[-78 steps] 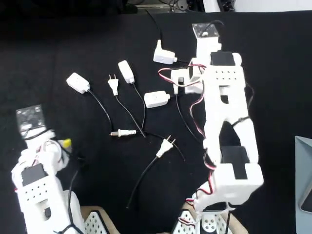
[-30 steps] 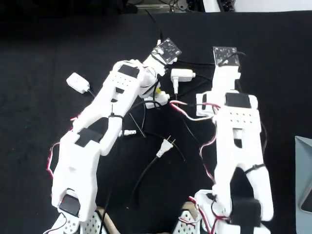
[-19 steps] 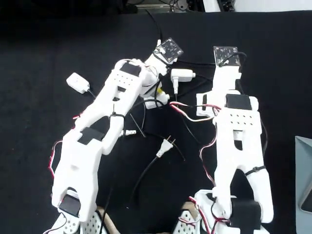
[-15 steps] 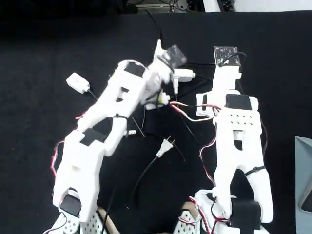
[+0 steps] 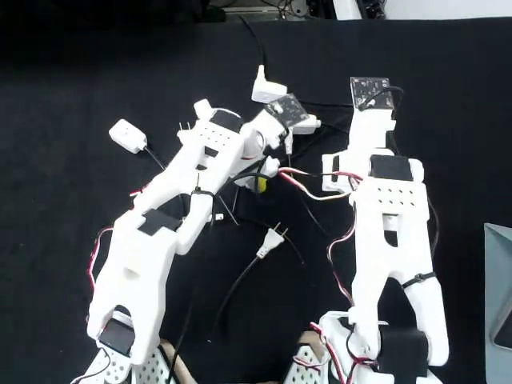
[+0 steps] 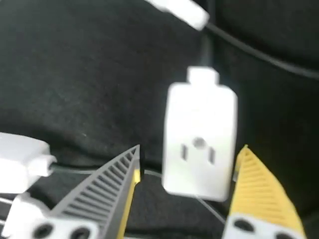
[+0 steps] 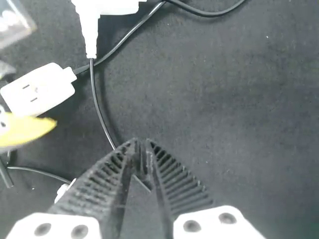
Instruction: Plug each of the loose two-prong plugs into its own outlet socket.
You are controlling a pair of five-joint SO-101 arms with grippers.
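We note even, diffuse light; black table (image 5: 64,240) swallows shadows; white socket (image 6: 199,114) glares, nearly washed out.

You have a black cloth (image 5: 72,264) covering the whole table. At its right edge sits a grey-blue container (image 5: 498,280), partly cut off by the picture's edge. A tan board (image 5: 181,358) lies at the near edge. A white surface (image 5: 448,8) shows beyond the far right corner.

Left gripper (image 6: 185,167) swung across from table's near-left to outlet socket (image 6: 200,134), jaws now straddling it.
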